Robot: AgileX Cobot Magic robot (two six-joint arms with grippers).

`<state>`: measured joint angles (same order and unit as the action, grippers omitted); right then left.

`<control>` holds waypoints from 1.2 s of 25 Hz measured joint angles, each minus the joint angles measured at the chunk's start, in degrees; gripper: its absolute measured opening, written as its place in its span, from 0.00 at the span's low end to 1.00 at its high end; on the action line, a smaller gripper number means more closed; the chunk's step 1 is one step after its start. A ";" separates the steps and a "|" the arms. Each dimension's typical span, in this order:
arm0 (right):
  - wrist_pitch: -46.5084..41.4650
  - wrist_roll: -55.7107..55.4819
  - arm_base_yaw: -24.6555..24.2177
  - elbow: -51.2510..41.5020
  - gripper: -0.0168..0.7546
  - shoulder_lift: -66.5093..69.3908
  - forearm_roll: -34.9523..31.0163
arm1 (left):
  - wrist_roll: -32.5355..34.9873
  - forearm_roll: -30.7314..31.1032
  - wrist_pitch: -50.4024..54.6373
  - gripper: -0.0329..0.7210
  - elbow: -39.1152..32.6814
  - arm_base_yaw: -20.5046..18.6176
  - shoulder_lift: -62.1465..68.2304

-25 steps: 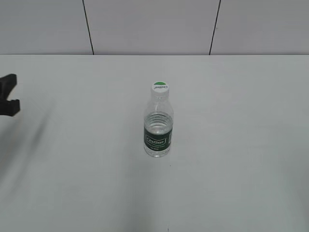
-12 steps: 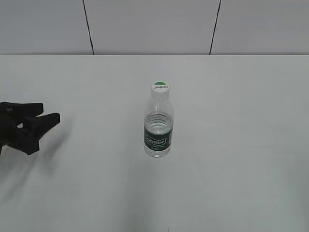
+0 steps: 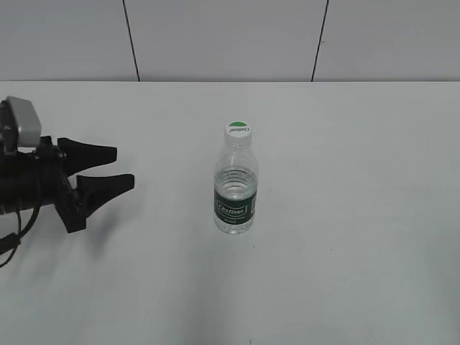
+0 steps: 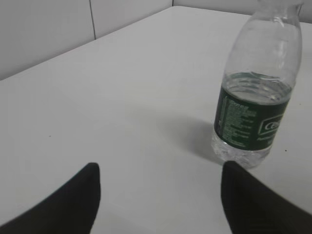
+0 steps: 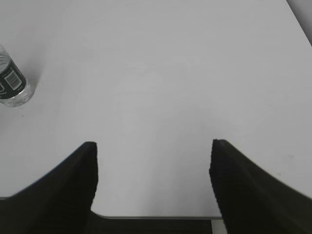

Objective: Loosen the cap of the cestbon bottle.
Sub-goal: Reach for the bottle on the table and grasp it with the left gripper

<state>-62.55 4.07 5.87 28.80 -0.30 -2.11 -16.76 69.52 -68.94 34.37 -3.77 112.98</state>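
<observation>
Since the small clear plastic cestbon bottle stands upright mid-tabletop with its white screw cap on, the left gripper at 9 o'clock points fingers spread toward it, probably to steady the body. Right gripper fingers likewise released, grasping nothing, well apart from the bottle.

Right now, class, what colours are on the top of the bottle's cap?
White with a green half-circle on the cap; exterior view shows it best.

cap lettering perhaps too small to read, cestbon bottle cropped
</observation>
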 joint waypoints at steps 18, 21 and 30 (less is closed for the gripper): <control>0.00 0.00 0.00 0.00 0.74 0.00 0.00 | -7.03 4.73 0.37 0.74 10.11 11.43 7.31; 0.00 0.00 0.00 0.00 0.74 0.00 0.00 | -7.03 5.14 0.31 0.74 11.90 12.98 8.93; 0.00 0.00 0.00 0.00 0.74 0.00 0.00 | -7.10 5.08 0.77 0.74 17.99 18.62 13.19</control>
<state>-62.55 4.07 5.87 28.80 -0.30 -2.11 -23.86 74.60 -68.17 52.36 14.85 126.17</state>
